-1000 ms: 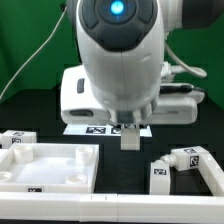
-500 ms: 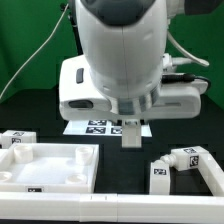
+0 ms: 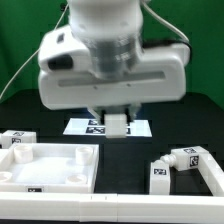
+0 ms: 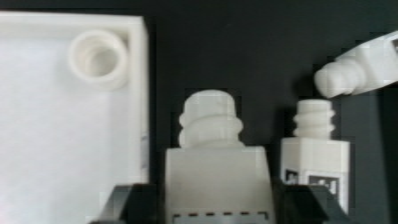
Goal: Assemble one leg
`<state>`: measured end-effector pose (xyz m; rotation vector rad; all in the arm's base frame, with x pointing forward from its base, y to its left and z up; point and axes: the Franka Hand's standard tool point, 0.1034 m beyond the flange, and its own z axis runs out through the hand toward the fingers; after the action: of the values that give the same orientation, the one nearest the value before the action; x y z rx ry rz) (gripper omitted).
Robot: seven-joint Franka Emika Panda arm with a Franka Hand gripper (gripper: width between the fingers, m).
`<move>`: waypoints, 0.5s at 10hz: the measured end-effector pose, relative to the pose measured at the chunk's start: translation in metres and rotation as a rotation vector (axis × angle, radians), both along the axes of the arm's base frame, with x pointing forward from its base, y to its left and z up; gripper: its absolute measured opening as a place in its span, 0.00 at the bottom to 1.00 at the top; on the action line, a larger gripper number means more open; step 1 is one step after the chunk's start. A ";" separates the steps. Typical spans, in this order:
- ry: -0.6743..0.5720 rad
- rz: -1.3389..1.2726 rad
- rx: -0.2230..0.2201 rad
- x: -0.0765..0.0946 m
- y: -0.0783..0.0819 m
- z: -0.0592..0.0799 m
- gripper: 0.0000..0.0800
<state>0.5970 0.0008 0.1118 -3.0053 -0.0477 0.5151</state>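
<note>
My gripper is shut on a white leg and holds it above the table, in front of the marker board. In the wrist view the held leg stands between the dark fingers of the gripper, its ribbed threaded end pointing away from the wrist. The large white panel lies at the exterior view's lower left. In the wrist view the panel shows a round socket at its corner, beside the held leg.
Two more tagged legs lie at the exterior view's lower right, and one lies at the left by the panel. In the wrist view, one leg stands right beside the held one and another lies farther off.
The arm has risen and swung so its body sits farther left in the exterior view. The held leg has gone up a little with it.
</note>
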 end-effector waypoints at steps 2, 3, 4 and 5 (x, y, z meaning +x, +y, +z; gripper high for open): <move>-0.124 -0.024 -0.012 -0.015 -0.007 -0.003 0.35; -0.192 -0.028 -0.018 -0.009 -0.008 -0.003 0.35; -0.261 -0.032 -0.024 -0.005 -0.009 -0.004 0.35; -0.344 -0.036 -0.033 -0.002 -0.010 -0.004 0.35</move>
<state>0.5949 -0.0095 0.1076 -3.0822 -0.0082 -0.0086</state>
